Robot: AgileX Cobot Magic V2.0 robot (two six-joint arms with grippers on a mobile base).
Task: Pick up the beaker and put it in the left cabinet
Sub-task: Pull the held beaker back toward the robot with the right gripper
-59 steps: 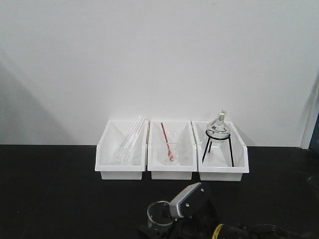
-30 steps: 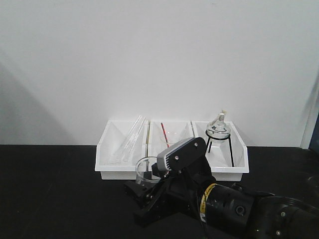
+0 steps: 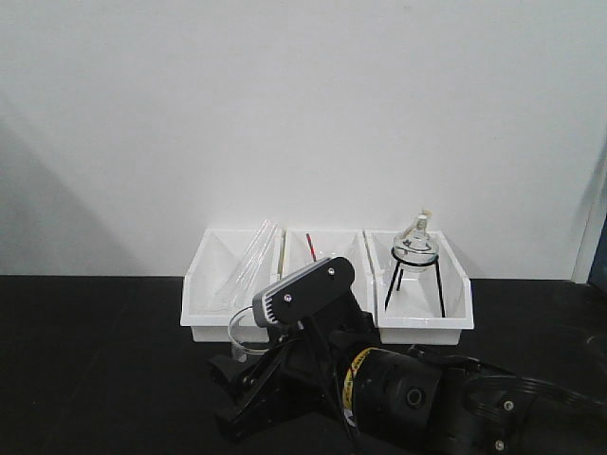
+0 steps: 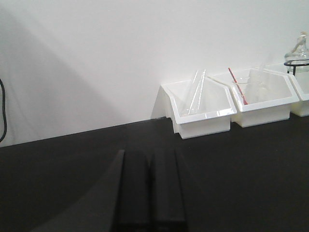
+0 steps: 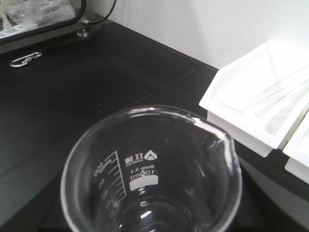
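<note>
The beaker (image 5: 152, 174) is clear glass with printed marks and a 100ml label, and it fills the lower right wrist view. In the front view the beaker (image 3: 237, 339) shows low at centre-left, partly behind the arm's grey camera block. My right gripper (image 3: 239, 368) is shut on it and holds it above the black tabletop (image 3: 95, 379), in front of the left bin. Its fingers are hidden in the right wrist view. My left gripper (image 4: 150, 154) is shut and empty, well above the tabletop. The left cabinet is out of view.
Three white bins stand against the wall: the left one (image 3: 204, 318) holds long clear tubes, the middle one (image 4: 270, 104) a red-marked item, the right one (image 3: 455, 318) a round flask (image 3: 415, 248) on a black tripod. A dark-framed object (image 5: 34, 24) and metal clip (image 5: 19, 60) lie far left.
My right arm has risen and moved left with the beaker in its jaws, from the bottom edge to in front of the left and middle bins.
</note>
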